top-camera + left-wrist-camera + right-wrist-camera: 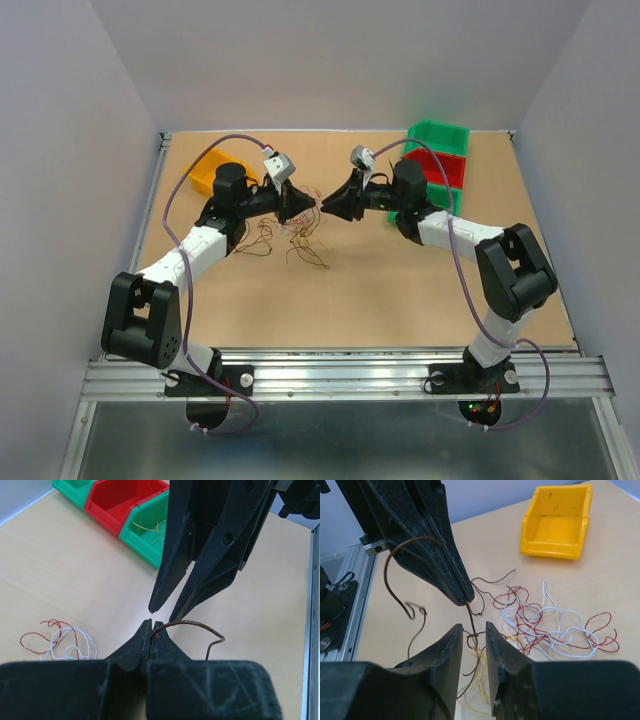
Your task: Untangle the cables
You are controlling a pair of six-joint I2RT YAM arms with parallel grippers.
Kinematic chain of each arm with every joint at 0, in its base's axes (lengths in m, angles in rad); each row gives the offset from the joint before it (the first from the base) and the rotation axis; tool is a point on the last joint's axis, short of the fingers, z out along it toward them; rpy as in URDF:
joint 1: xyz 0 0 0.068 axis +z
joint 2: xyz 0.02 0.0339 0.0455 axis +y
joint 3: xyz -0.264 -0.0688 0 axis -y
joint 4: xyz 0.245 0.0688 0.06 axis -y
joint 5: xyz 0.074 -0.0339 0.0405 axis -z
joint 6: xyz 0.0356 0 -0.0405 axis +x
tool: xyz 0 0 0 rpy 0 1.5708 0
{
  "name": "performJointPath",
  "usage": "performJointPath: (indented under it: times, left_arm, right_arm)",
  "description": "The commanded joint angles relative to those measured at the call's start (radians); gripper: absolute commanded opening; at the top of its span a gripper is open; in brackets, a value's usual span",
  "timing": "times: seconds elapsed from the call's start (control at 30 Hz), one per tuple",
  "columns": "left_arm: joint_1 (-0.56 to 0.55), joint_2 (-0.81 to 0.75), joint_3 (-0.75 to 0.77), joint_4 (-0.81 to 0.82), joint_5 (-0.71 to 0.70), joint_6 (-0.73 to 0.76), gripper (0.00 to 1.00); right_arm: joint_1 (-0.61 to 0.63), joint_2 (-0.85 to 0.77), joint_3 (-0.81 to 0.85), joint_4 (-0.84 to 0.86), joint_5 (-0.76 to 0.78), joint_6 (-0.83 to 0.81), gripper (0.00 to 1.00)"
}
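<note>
left arm: white links, chunky black joints
right arm: same white-and-black combo
left gripper: matte black, tapered fingers, kinda scuffed
right gripper: same black wedges
wiring: purple, one per arm
wrist cams: little grey boxes

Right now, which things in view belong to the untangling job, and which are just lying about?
In the job:
brown wire, shut in the left pincer
right pincer, open beside that wire
red and white wire tangle
yellow wires

Lying about:
yellow bin
red bin
green bins
</note>
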Motion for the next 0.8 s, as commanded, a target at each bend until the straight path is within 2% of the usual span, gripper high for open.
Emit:
performJointPath:
  times: [0.0,0.17,0.43,0.57,0.63,0.7,0.73,0.77]
  left_arm:
    - [-0.002,-0.009,0.047,0.018,0.036,-0.001,0.0]
    - [-0.002,-0.015,0.049,0.013,0.037,0.0,0.0]
    - [-0.002,-0.019,0.052,0.006,0.042,0.002,0.0]
    - [-0.002,-0.015,0.055,0.003,0.048,0.0,0.0]
    - [-0.002,-0.013,0.055,0.001,0.048,0.0,0.0]
    - [-0.002,-0.013,0.056,0.001,0.046,0.002,0.0]
    - [-0.001,-0.012,0.055,-0.001,0.045,0.002,0.0]
    - [-0.002,-0.015,0.055,-0.001,0.045,0.003,0.0]
  right_arm:
    - [0.012,0.005,0.043,0.047,-0.025,-0.008,0.33]
    - [0.014,0.008,0.043,0.034,-0.063,-0.022,0.43]
    - [0.035,0.045,0.094,-0.036,-0.092,-0.068,0.46]
    - [0.046,0.059,0.104,-0.041,-0.109,-0.076,0.53]
    - [0.057,0.062,0.109,-0.038,-0.126,-0.08,0.59]
    - [0.066,0.06,0.104,-0.035,-0.135,-0.091,0.78]
    - [0.074,0.056,0.098,-0.032,-0.137,-0.103,1.0]
    - [0.077,0.049,0.092,-0.032,-0.134,-0.104,1.0]
